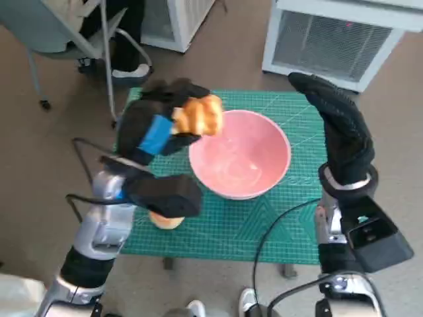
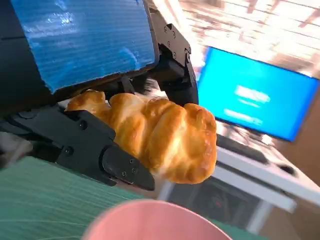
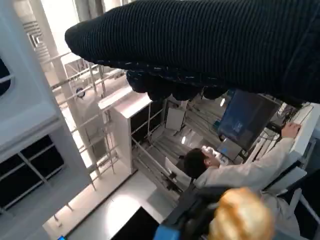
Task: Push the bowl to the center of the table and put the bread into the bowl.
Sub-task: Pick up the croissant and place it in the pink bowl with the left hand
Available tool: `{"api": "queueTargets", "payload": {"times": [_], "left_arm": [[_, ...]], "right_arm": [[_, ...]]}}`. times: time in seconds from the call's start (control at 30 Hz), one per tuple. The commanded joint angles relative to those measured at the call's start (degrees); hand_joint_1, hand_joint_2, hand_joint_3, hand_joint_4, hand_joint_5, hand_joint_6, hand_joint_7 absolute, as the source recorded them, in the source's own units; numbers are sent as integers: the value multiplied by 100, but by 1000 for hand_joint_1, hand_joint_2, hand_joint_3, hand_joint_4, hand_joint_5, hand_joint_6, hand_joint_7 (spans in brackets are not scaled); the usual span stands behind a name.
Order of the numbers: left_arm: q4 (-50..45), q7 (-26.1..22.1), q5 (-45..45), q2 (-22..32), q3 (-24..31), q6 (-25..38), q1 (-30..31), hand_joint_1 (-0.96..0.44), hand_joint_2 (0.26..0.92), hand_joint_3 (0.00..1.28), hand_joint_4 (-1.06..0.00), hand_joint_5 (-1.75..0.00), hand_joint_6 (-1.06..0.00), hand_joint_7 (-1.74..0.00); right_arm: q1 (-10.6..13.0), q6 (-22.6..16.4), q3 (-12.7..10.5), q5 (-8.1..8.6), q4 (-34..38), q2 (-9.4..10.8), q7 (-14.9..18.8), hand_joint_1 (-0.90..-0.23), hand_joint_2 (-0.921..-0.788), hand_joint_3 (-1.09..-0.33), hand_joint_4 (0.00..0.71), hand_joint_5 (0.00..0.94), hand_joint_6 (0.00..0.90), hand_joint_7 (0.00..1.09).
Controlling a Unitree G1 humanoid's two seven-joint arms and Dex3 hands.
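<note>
— golden and glossy, that braided bread roll point(image 1: 198, 116); the blue-taped black left hand point(image 1: 158, 129) has it clasped in its fingers point(image 2: 102, 150), up in the air at the rim of the round pink bowl point(image 1: 240, 153).

— and the bowl is about mid-way across the green cutting mat point(image 1: 264, 228) on the worktop. how do you reckon the bread handles?

— light and soft, i'd say; squeeze hard and it would dent. holding it round the middle, as it is now, looks right. the crust may be a bit slick.

— the black knitted right hand point(image 1: 337, 129)?

— stands upright beside the bowl's right side, fingers straight, holding nothing.

— there's a second small roll point(image 1: 166, 220) under the left forearm.

— only the head view shows that. the left wrist view shows the grip up close, with the pink rim just below. the right wrist view shows a person seated at a desk.
</note>
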Motion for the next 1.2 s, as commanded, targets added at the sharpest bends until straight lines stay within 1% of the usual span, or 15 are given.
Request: {"api": "queueTargets", "payload": {"times": [0.03, 0.4, 0.47, 0.53, 0.57, 0.6, 0.63, 0.67, 0.7, 0.73, 0.8, 0.87, 1.03, 1.1, 1.2], "left_arm": [[483, 80, 41, -140, -181, -339, -265, -1, 920, 33, -771, -1005, -626, -1225], [1926, 6, -143, -355, -478, -1241, -695, -1, 920, 62, -731, -1064, -598, -1243], [2138, -124, -216, -363, -497, -1348, -750, -1, 920, 93, -704, -1118, -555, -1258], [2306, -294, -297, -344, -509, -1459, -795, -1, 921, 157, -647, -1202, -468, -1321], [2371, -369, -331, -332, -511, -1512, -814, -70, 921, 185, -606, -1082, -458, -1355], [2429, -535, -397, -301, -511, -1558, -832, -168, 921, 226, -600, -804, -444, -1406], [2471, -654, -442, -281, -507, -1593, -847, -204, 911, 232, -580, -553, -396, -1267], [2501, -820, -500, -245, -507, -1613, -867, -202, 915, 185, -539, -359, -392, -929], [2524, -935, -537, -222, -503, -1632, -882, -238, 917, 150, -469, -230, -394, -641], [2522, -1105, -581, -177, -502, -1635, -897, -251, 918, 138, -444, -185, -397, -533], [2497, -1441, -676, -92, -487, -1643, -920, -342, 920, 103, -310, -75, -354, -250], [2459, -1786, -811, -11, -461, -1645, -944, -393, 920, 91, -241, -38, -321, -144], [2170, -2524, -1238, 158, -306, -1513, -913, -453, 921, 74, -115, -6, -245, -27], [1973, -2680, -1375, 232, -223, -1460, -830, -459, 921, 70, -92, -3, -228, -14], [1663, -2629, -1502, 346, -59, -1578, -600, -460, 921, 62, -76, -2, -217, -5]], "right_arm": [[222, 145, 29, 19, -154, -49, 34, -618, -921, -764, 262, 5, 93, 511], [363, 258, -24, 10, -393, -114, 20, -605, -921, -770, 265, 3, 45, 585], [381, 260, -28, -5, -416, -119, 15, -602, -921, -770, 265, 3, 40, 590], [394, 265, -32, -18, -433, -124, 7, -600, -921, -771, 265, 3, 35, 594], [398, 267, -35, -23, -438, -127, 3, -600, -921, -771, 265, 3, 34, 596], [400, 268, -38, -33, -440, -131, -2, -600, -921, -771, 265, 3, 32, 598], [402, 268, -40, -39, -442, -134, -6, -599, -921, -771, 265, 2, 30, 601], [405, 269, -44, -46, -444, -136, -11, -599, -921, -771, 265, 2, 28, 603], [406, 269, -46, -50, -445, -138, -15, -600, -921, -771, 265, 2, 27, 605], [410, 272, -48, -55, -451, -139, -20, -601, -921, -771, 265, 2, 26, 606], [416, 277, -49, -62, -462, -143, -27, -604, -921, -770, 264, 2, 23, 612], [418, 281, -49, -73, -470, -147, -33, -606, -921, -770, 264, 2, 21, 615], [417, 276, -41, -112, -472, -140, -58, -608, -921, -769, 264, 2, 17, 624], [408, 280, -33, -114, -458, -133, -59, -608, -921, -770, 264, 2, 17, 628], [395, 285, -18, -106, -430, -121, -52, -609, -921, -770, 264, 1, 16, 638]]}}
